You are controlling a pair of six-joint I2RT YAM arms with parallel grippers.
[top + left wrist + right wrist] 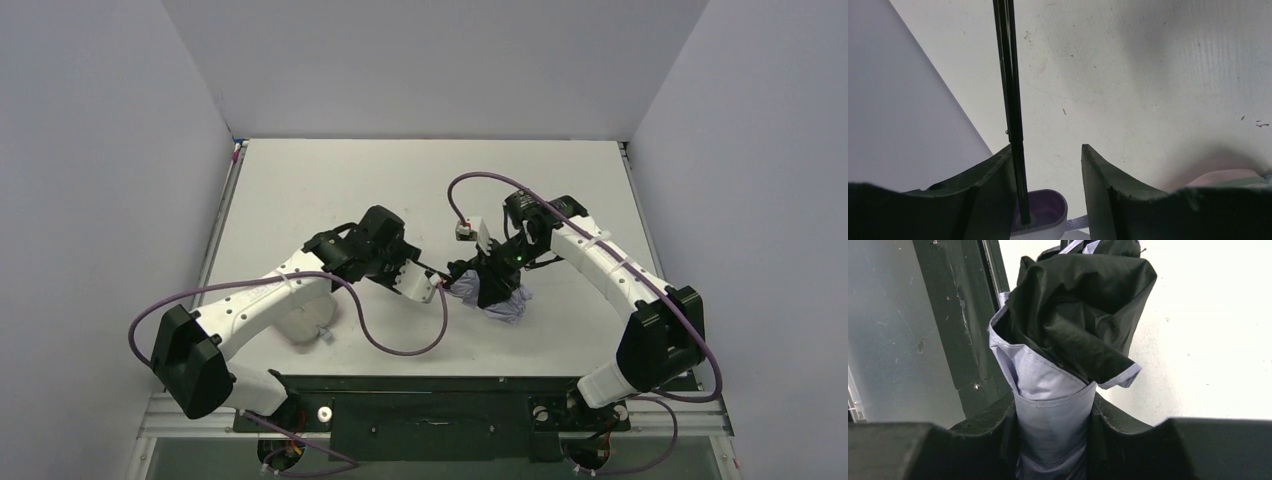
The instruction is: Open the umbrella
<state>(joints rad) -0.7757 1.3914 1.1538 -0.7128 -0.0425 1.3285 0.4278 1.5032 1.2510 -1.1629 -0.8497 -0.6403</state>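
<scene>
My left gripper (1047,150) stood partly open astride the umbrella (508,302)'s thin black shaft (1010,75), the pale handle (1040,212) between its fingers, unclamped. My right gripper (1054,407) pinched the bunched canopy (1073,315) mid-table (330,180). The fabric looked soft and slippery and the shaft slender, so the handle seemed the surest hold.

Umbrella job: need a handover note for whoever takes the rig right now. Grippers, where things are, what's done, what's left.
Right gripper: shut on the umbrella at its bunched canopy, mid-table.
Left gripper: open, straddling the shaft and handle; the shaft lies against one finger, not clamped.
Done: the shaft shows extended between the two grippers.
Left: clamp the handle end, then spread the canopy, which is not yet open.
</scene>
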